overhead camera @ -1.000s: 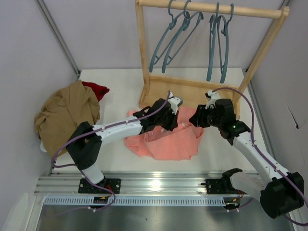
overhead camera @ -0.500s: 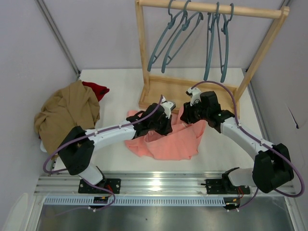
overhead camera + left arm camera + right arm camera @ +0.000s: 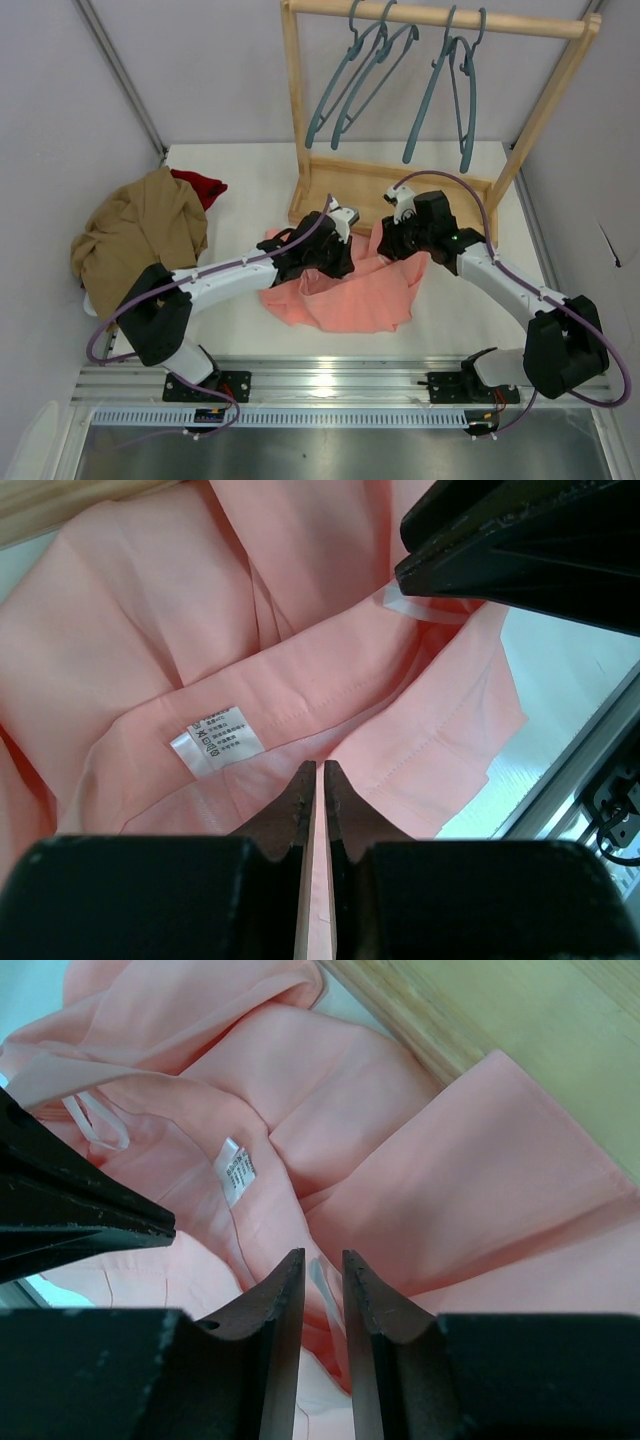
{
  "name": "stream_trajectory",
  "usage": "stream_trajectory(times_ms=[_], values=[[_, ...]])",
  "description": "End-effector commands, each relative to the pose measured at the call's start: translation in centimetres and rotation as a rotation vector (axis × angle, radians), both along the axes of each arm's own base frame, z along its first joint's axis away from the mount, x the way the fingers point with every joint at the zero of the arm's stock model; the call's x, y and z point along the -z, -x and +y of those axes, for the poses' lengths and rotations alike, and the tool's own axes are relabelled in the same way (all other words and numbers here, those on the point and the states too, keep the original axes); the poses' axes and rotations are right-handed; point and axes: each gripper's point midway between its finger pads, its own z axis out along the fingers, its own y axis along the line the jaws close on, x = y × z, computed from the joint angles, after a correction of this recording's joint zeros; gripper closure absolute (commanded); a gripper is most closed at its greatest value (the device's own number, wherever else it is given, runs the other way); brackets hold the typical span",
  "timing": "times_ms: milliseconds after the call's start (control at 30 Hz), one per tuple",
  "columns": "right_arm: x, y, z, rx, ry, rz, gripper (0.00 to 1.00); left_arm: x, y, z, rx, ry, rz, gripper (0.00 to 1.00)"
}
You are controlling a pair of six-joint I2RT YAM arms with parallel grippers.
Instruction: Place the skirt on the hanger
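The salmon-pink skirt [image 3: 350, 295] lies crumpled on the table in front of the rack. My left gripper [image 3: 340, 262] is at its upper middle and is shut on a thin fold of it [image 3: 319, 767]. The white label [image 3: 215, 738] sits just beyond the tips. My right gripper [image 3: 386, 245] is at the skirt's upper right edge. Its jaws are almost closed on pink cloth and a ribbon loop [image 3: 323, 1255]. The skirt fills the right wrist view [image 3: 480, 1160]. Several teal hangers [image 3: 340, 90] hang on the rack's rail, clear of both grippers.
The wooden rack base [image 3: 400, 185] lies right behind the skirt, with its posts [image 3: 292, 110] rising on both sides. A tan-brown garment [image 3: 140, 235] and a dark red one [image 3: 200, 185] lie at the left. A metal rail [image 3: 320, 385] runs along the near edge.
My right gripper has moved left to the skirt's upper edge, close to the left gripper. The left gripper has drawn slightly left. One hanger on the right has swung leftward.
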Motion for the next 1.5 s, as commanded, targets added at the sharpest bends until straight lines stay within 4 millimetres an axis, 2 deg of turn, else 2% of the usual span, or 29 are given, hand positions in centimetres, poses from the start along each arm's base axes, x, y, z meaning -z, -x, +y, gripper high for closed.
stream_trajectory(times_ms=[0,167,267,400,433,500,533,600,633,667,700,733,767,800,833,867,900,933,967,1033,1100,1167,1200,1267,1300,1333,1367,1400,1467], values=[[-0.4,-0.2,0.2,-0.012,0.016,-0.034,0.73,-1.7,-0.1,0.1,-0.001,0.056,-0.021,0.89],[0.4,-0.2,0.1,-0.01,0.039,-0.014,0.75,-1.8,-0.5,0.5,-0.014,0.054,-0.021,0.87],[0.3,-0.2,0.0,-0.002,0.043,-0.013,0.72,-2.2,-0.7,0.9,-0.021,0.053,-0.023,0.86],[-0.8,0.0,-0.3,0.031,0.011,-0.028,0.67,-5.3,-1.0,1.3,-0.018,0.078,-0.078,0.8],[-1.1,0.4,-0.4,0.041,-0.007,-0.035,0.64,-7.0,-0.9,1.6,-0.012,0.095,-0.119,0.77],[-1.4,1.1,-0.5,0.065,-0.035,-0.032,0.6,-8.9,-0.9,2.0,-0.017,0.113,-0.165,0.73],[-2.5,1.5,-0.6,0.091,-0.066,-0.053,0.53,-10.2,-1.0,2.1,-0.01,0.123,-0.2,0.69],[-2.3,2.3,-1.0,0.122,-0.084,-0.053,0.48,-12.3,-0.6,2.9,-0.012,0.136,-0.246,0.65],[-2.5,2.7,-1.2,0.135,-0.096,-0.058,0.44,-14.1,-0.8,3.0,-0.01,0.15,-0.287,0.61],[-3.7,2.9,-1.5,0.169,-0.13,-0.089,0.42,-15.2,-0.5,3.5,-0.012,0.16,-0.31,0.6],[-3.0,3.4,-1.9,0.185,-0.128,-0.079,0.4,-15.9,-0.4,3.9,-0.015,0.157,-0.322,0.58],[-3.1,3.5,-2.2,0.208,-0.134,-0.086,0.38,-17.7,-0.3,3.9,-0.013,0.18,-0.352,0.54],[-3.7,3.8,-2.5,0.234,-0.159,-0.095,0.36,-18.6,-0.1,4.0,-0.008,0.195,-0.364,0.52],[-3.6,4.0,-2.6,0.247,-0.162,-0.093,0.34,-20.6,0.4,4.1,0.004,0.233,-0.391,0.51],[-3.8,4.1,-2.6,0.258,-0.171,-0.094,0.32,-21.6,0.7,4.0,0.013,0.258,-0.401,0.48],[-4.0,4.2,-2.7,0.272,-0.181,-0.094,0.31,-23.9,1.0,3.8,0.024,0.303,-0.43,0.45],[-4.0,4.3,-2.9,0.308,-0.206,-0.079,0.31,-25.4,1.4,3.7,0.038,0.34,-0.454,0.44],[-3.9,4.2,-3.4,0.35,-0.206,-0.078,0.3,-26.3,2.1,3.1,0.07,0.37,-0.461,0.39],[-4.0,4.2,-3.6,0.371,-0.218,-0.076,0.3,-29.3,2.7,3.0,0.084,0.419,-0.508,0.36],[-4.2,4.1,-4.5,0.458,-0.245,-0.074,0.26,-30.4,3.2,1.7,0.105,0.413,-0.544,0.29],[-4.9,4.2,-5.3,0.525,-0.288,-0.078,0.24,-35.3,3.6,1.2,0.113,0.443,-0.641,0.24],[-5.0,4.0,-6.7,0.628,-0.296,-0.08,0.18,-36.6,2.6,-0.6,0.098,0.417,-0.633,0.21],[-5.1,3.8,-7.6,0.681,-0.304,-0.075,0.15,-39.2,2.5,-0.7,0.081,0.461,-0.642,0.21],[-5.1,3.9,-8.4,0.748,-0.325,-0.044,0.11,-39.9,0.9,-2.9,0.073,0.442,-0.61,0.21],[-5.0,3.9,-8.8,0.762,-0.324,-0.034,0.1,-46.7,1.9,-1.6,0.052,0.564,-0.686,0.21],[-5.1,4.0,-9.0,0.77,-0.325,-0.031,0.1,-43.2,-0.3,-4.6,0.059,0.484,-0.61,0.21],[-5.2,4.0,-9.1,0.776,-0.326,-0.029,0.09,-43.2,-0.7,-5.5,0.059,0.487,-0.598,0.22],[-5.0,4.1,-9.5,0.794,-0.313,-0.027,0.09,-45.8,-0.6,-5.3,0.043,0.552,-0.621,0.22],[-4.7,4.2,-10.0,0.805,-0.299,-0.026,0.07,-47.1,-1.3,-6.5,0.029,0.619,-0.639,0.23]])
